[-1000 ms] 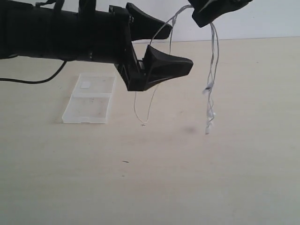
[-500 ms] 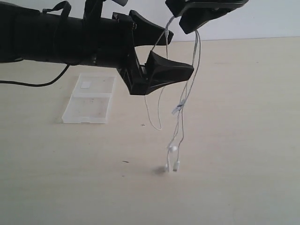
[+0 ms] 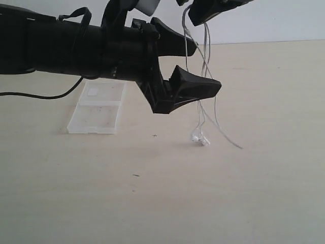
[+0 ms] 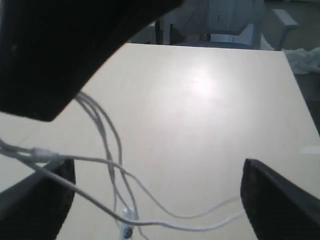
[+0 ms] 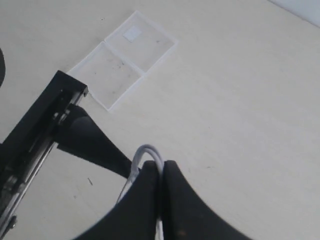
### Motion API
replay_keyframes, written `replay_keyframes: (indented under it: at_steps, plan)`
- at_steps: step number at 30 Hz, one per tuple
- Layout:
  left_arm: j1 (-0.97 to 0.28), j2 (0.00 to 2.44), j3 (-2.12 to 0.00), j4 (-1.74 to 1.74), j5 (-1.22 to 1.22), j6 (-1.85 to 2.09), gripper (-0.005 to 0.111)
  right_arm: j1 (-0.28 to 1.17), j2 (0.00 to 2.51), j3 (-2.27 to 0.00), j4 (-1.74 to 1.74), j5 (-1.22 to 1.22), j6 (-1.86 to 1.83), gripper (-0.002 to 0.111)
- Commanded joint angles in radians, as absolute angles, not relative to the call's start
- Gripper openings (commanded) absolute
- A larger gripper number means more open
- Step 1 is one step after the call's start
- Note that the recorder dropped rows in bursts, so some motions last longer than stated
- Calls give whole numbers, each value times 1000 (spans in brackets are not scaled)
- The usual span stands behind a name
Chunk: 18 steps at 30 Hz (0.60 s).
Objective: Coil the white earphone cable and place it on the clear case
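The white earphone cable (image 3: 202, 119) hangs from my right gripper (image 3: 210, 11), which is shut on a loop of it (image 5: 147, 152) high above the table. Its strands drop between the wide-apart fingers of my open left gripper (image 3: 205, 68) without being held. The earbuds (image 3: 199, 138) dangle just over the table, and one loose strand trails off to the right. In the left wrist view the strands (image 4: 107, 145) cross between the two fingers. The clear case (image 3: 99, 107) lies open and flat on the table, left of both grippers, with its white sticker on the far half (image 5: 132, 34).
A thin black robot cable (image 3: 51, 95) droops from the left arm near the case. The pale wooden table (image 3: 203, 203) ends at a white wall behind. A chair (image 4: 220, 20) stands beyond the table's far edge in the left wrist view.
My right gripper has moved left with the cable. The left gripper has shifted right, so the strands now pass between its fingers. The hanging earbuds swung down and then rose.
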<state>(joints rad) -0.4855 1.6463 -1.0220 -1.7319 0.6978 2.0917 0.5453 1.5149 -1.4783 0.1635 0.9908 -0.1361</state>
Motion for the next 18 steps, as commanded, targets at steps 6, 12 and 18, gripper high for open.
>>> replay_keyframes:
  at_steps: [6, 12, 18]
  plan:
    - [-490, 1652, -1026, -1744, 628, 2054, 85, 545, 1514, -1482, 192, 973, -128, 0]
    - [-490, 1653, -1026, -1744, 619, 2037, 85, 545, 1514, -1482, 213, 969, -128, 0]
    - [-490, 1676, -1026, -1744, 615, 2017, 85, 545, 1514, -1482, 213, 969, -128, 0]
